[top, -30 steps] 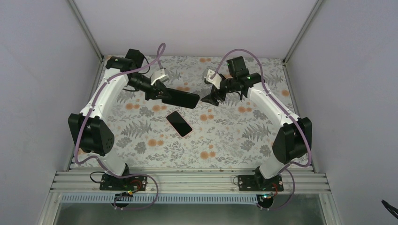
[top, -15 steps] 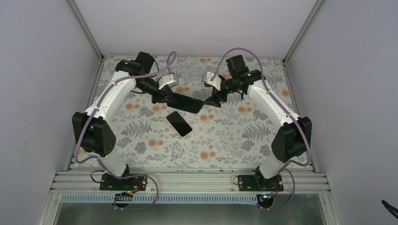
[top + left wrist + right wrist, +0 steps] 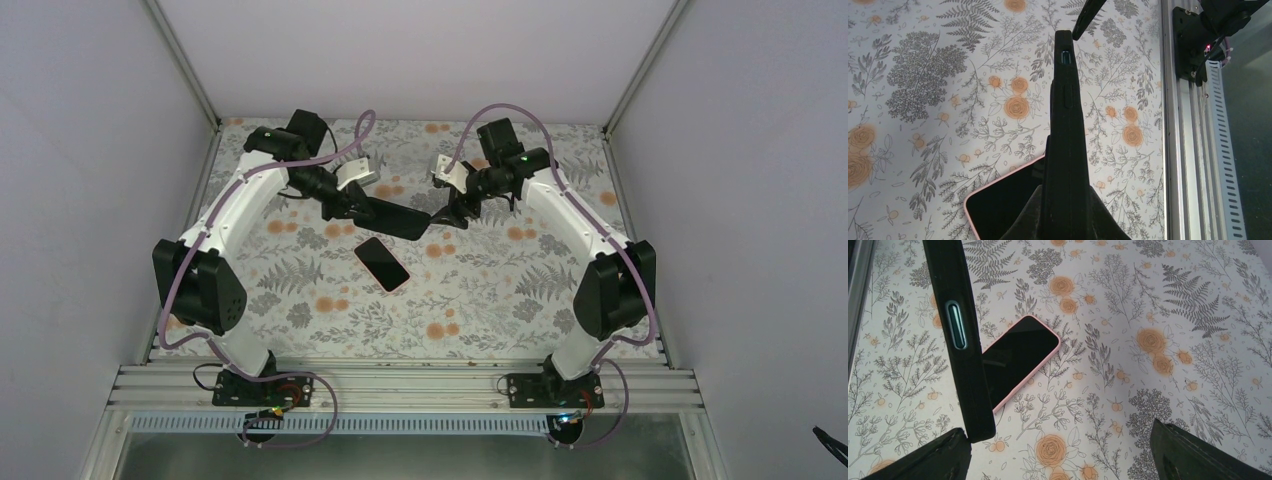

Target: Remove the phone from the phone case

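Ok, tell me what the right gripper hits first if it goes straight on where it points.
Probably the case: its free end sits right at one fingertip of the open right gripper, held aloft by the left gripper. Depth is unclear.

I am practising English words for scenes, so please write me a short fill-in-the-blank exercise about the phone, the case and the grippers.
1. The phone, lying on the table, has a ___ rim.
2. The left gripper holds the ___ case in the air.
3. The right gripper has its jaws wide ___.
Missing words: pink; black; open.
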Controlling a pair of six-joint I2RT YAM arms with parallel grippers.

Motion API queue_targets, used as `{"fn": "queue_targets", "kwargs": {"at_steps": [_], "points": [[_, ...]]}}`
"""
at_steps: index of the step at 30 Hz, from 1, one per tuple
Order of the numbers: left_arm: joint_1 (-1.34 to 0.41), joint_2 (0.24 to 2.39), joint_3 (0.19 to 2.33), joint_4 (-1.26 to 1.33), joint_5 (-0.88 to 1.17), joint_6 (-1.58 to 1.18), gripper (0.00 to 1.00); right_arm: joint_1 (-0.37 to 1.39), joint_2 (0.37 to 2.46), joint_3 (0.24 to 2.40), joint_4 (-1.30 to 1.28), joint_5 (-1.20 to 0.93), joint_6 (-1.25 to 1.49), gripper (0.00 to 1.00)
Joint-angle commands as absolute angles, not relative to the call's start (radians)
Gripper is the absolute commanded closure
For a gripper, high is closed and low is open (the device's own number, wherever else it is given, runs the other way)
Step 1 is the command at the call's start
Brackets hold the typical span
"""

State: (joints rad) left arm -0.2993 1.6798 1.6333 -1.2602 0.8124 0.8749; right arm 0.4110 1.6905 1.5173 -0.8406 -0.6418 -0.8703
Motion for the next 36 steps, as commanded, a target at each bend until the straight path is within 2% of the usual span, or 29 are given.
{"fn": "queue_targets", "kwargs": {"at_steps": [1,24,36], "points": [[-0.311,1.654,1.675,-1.299,0.887,0.916,0.98,0.407,1.697,1.512,-0.793,-0.625,-0.865,0.09],[-0.331,1.594,1.62,-1.341,0.868,0.978,0.98,0.38,1.821,1.663,-0.872,-0.593,-0.939,0.09],[-0.33,1.601,1.586,-1.235,0.807,0.918,0.98,0.386,1.574,1.454,-0.989,-0.705,-1.036,0.09]]}}
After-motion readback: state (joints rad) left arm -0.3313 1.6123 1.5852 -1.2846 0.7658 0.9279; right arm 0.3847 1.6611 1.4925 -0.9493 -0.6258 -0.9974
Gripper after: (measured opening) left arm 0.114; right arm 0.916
